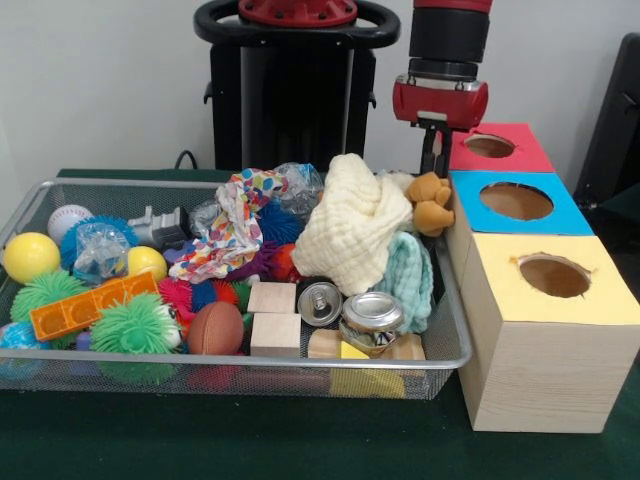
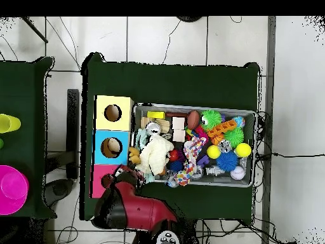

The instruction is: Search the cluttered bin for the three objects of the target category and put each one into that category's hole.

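The wire mesh bin [image 1: 40,190] is full of mixed toys. My gripper [image 1: 432,172] hangs over the bin's far right corner, beside the boxes. It is shut on the orange-tan figure [image 1: 430,203], which hangs just below it, above the bin's edge next to the blue box. In the overhead view the figure [image 2: 134,154] sits between the bin [image 2: 252,114] and the blue box, with the gripper [image 2: 131,171] just below it. The duck and the tiger are hidden.
Three boxes with round holes stand right of the bin: red top [image 1: 520,155], blue top [image 1: 560,215], yellow top [image 1: 590,300]. A cream cloth [image 1: 350,225], mint cloth [image 1: 412,275], two cans [image 1: 373,312], wooden blocks [image 1: 272,297] and spiky balls [image 1: 135,325] fill the bin.
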You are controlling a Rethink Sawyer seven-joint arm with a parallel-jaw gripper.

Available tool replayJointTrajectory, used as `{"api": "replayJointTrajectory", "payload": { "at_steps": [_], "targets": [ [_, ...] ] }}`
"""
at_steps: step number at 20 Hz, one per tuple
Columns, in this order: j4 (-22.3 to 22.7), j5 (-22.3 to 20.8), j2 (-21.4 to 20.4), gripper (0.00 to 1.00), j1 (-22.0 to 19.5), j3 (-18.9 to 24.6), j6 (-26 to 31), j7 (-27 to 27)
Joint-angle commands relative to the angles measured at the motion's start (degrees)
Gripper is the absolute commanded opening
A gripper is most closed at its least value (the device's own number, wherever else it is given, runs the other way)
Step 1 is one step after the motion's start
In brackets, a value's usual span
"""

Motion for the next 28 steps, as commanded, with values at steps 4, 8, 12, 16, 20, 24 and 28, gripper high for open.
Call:
{"api": "replayJointTrajectory", "payload": {
  "at_steps": [4, 8, 12, 16, 20, 24, 28],
  "targets": [
    [0.89, -1.47, -0.51, 0.0, -2.16, 4.75, -5.01, 11.51],
    [1.62, -0.96, -4.64, 0.0, -1.94, 3.33, -0.07, 9.27],
    [2.56, 0.57, -9.24, 0.0, 0.28, 0.52, 4.91, 7.85],
    [2.39, 1.34, -11.96, 0.0, 2.1, -1.87, 8.48, 6.95],
    [2.76, 1.21, -13.21, 0.0, 2.72, -2.55, 9.63, 7.48],
    [3.35, 1.69, -13.18, 0.0, 3.99, -3.38, 9.19, 8.77],
    [4.93, 2.5, -13.04, 0.0, 5.91, -4.38, 8.19, 10.43]
  ]
}}
